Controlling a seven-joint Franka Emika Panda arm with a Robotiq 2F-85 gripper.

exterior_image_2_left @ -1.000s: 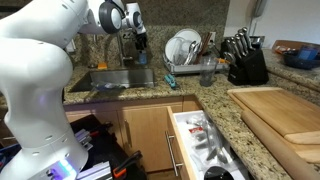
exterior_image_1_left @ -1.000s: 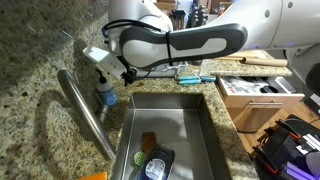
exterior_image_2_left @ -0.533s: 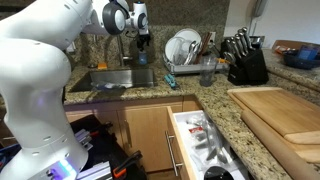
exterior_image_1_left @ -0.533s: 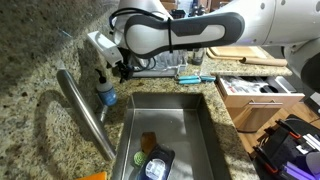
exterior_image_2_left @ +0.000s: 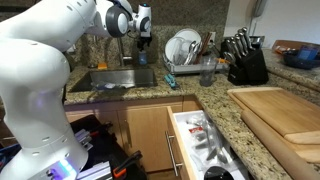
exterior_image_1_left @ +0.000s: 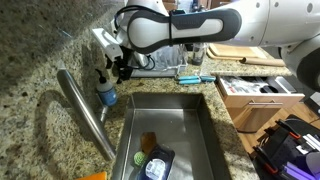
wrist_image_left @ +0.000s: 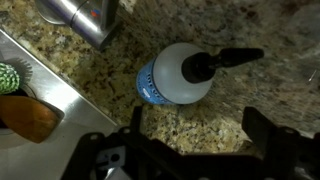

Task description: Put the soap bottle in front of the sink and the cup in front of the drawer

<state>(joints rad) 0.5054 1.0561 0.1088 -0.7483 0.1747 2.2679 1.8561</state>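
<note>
Here the gripper [wrist_image_left: 193, 118] stands wide open and holds nothing. Its two black fingers [wrist_image_left: 135, 120] are spread apart along the bottom of the wrist view. Just past their tips is the soap bottle [wrist_image_left: 172, 78], upright and seen from above, with a blue label, a white top and a black pump whose spout points to the right in that view. Neither finger touches it.

In an exterior view the gripper [exterior_image_1_left: 116, 70] hangs just above the bottle [exterior_image_1_left: 105, 95]. The bottle stands on the speckled granite counter [wrist_image_left: 250, 30], just beside the base of the steel faucet [wrist_image_left: 80, 15] and near a corner of the sink [exterior_image_1_left: 207, 120]. Inside the basin lie a brown wooden piece [wrist_image_left: 30, 115] and a dark object [exterior_image_1_left: 157, 160].

Farther out, in an exterior view, the cup [exterior_image_2_left: 208, 72] stands on the counter between the dish rack [exterior_image_2_left: 183, 50] and the knife block [exterior_image_2_left: 245, 62], well apart from the bottle. The drawer [exterior_image_2_left: 180, 130] is pulled open below the counter edge, beside the cabinet under the sink, with small items lying in it.
</note>
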